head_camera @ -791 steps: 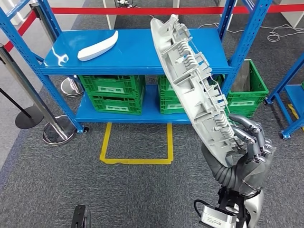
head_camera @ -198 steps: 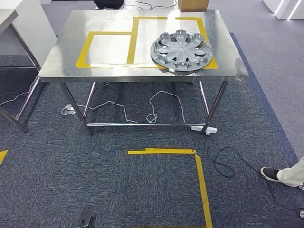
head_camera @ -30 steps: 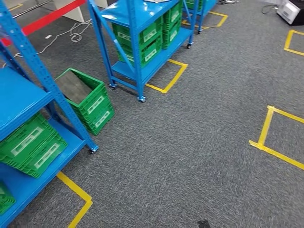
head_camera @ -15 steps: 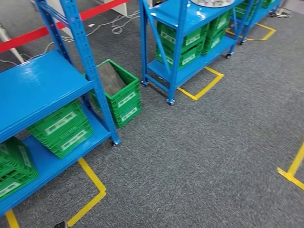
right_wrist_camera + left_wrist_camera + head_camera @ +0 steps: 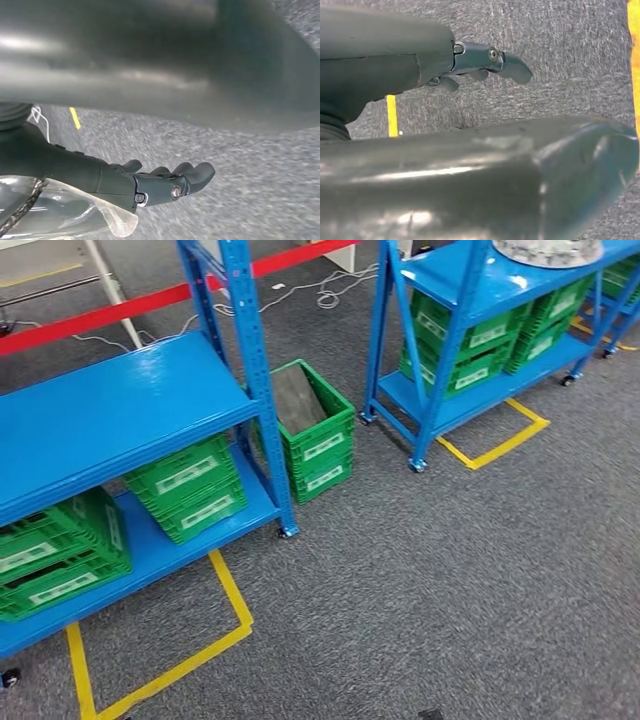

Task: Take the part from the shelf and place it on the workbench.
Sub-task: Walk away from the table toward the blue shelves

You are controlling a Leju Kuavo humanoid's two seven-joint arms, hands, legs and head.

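Observation:
A grey round part lies on the top board of the far blue shelf at the upper right of the head view, cut off by the picture's edge. The near blue shelf on the left has a top board that is bare as far as it is in view. My left hand hangs over the grey carpet with its fingers stretched out and nothing in it. My right hand also hangs over the carpet, fingers straight and apart from the thumb, holding nothing.
Green crates fill the lower boards of both shelves, and a stack of two green crates stands on the floor between them. Yellow tape squares mark the carpet before each shelf. A red barrier tape runs behind.
The whole picture has shifted right: the camera has turned left, bringing the near shelf and its crates further into view. Both hands hold nothing.

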